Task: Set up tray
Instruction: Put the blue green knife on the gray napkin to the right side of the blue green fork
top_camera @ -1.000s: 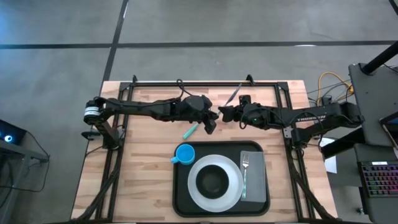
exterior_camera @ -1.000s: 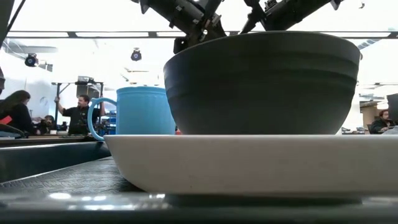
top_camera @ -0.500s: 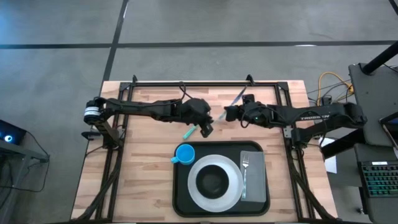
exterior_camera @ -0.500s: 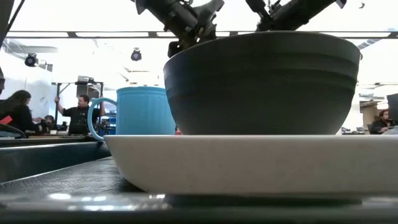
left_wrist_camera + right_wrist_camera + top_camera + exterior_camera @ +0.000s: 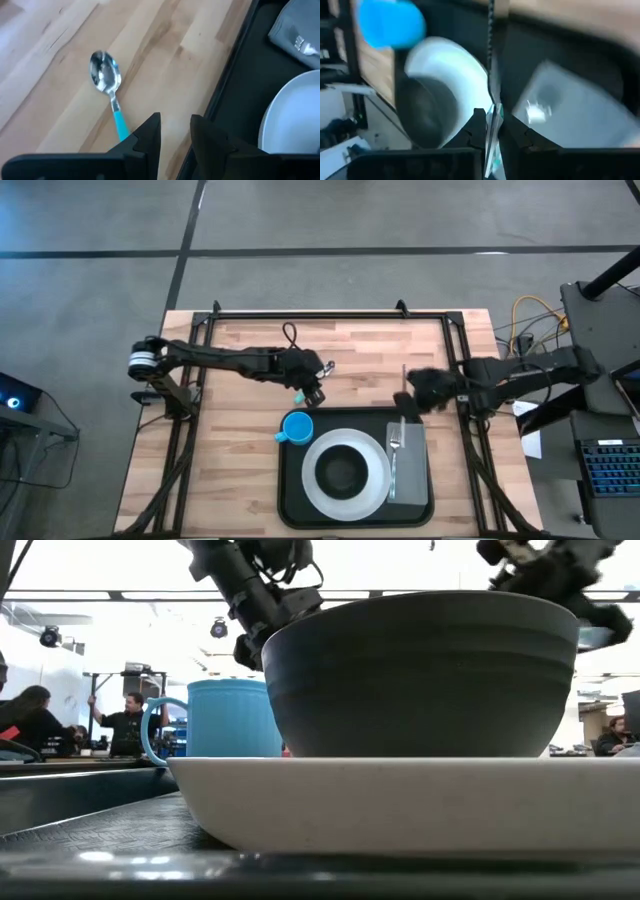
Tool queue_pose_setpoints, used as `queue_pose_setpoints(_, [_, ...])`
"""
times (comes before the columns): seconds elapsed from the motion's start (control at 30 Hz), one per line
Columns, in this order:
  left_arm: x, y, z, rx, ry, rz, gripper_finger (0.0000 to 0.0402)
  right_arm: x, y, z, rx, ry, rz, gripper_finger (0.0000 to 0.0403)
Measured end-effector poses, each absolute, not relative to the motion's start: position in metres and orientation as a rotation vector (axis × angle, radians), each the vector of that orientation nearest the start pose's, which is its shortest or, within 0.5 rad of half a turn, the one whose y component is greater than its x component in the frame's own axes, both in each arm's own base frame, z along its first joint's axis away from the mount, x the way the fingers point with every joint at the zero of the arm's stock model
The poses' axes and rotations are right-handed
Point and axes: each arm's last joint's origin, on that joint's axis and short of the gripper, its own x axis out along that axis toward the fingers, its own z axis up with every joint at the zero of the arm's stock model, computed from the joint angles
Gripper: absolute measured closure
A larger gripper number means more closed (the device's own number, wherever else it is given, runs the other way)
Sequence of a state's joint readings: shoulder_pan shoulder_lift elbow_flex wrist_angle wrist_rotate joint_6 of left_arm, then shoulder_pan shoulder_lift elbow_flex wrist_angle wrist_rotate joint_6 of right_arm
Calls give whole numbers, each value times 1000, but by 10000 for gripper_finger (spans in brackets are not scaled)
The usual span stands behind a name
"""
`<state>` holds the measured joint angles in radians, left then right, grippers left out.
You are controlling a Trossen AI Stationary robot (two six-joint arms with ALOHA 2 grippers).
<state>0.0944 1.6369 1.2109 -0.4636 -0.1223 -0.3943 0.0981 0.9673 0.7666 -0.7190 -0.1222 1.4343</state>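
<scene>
The large black rectangular tray with rounded corners and a raised rim is seen lying on the near half of the light wooden slatted table. A round white plate is set on it, with a dark grey ribbed bowl standing in the plate's middle. A bright blue handled mug is placed at the tray's far left corner, just beside the plate. A grey cloth napkin is laid along the tray's right side, and a silver metal fork is seen lying on it.

The left gripper is held over the bare wood just beyond the tray's far left corner. In its wrist view its dark fingers are parted by a narrow gap and nothing is held between them. A spoon with a silver bowl and a turquoise handle is seen lying on the wood just ahead of them, beside the tray's rim.

The right gripper is positioned over the tray's far right edge, above the napkin. In its wrist view a thin metal knife with a serrated blade is clamped between its fingers, the blade reaching out toward the far side of the table
</scene>
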Motion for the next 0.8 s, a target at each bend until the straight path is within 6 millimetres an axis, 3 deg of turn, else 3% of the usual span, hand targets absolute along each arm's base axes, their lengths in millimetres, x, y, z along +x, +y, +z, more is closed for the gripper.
queue_pose_setpoints(0.13, [336, 35, 242, -353, 850, 377, 315, 167, 47, 230, 1443, 964, -490, 387])
queue_pose_setpoints(0.37, [328, 36, 242, -355, 845, 379, 315, 152, 89, 189, 1650, 853, -506, 387])
queue_pose_setpoints(0.57, [328, 39, 243, -360, 833, 386, 315, 138, 105, 163, 1660, 942, -584, 378])
queue_pose_setpoints(0.8, [328, 47, 243, -371, 823, 409, 315, 147, 114, 152, 1714, 930, -445, 378])
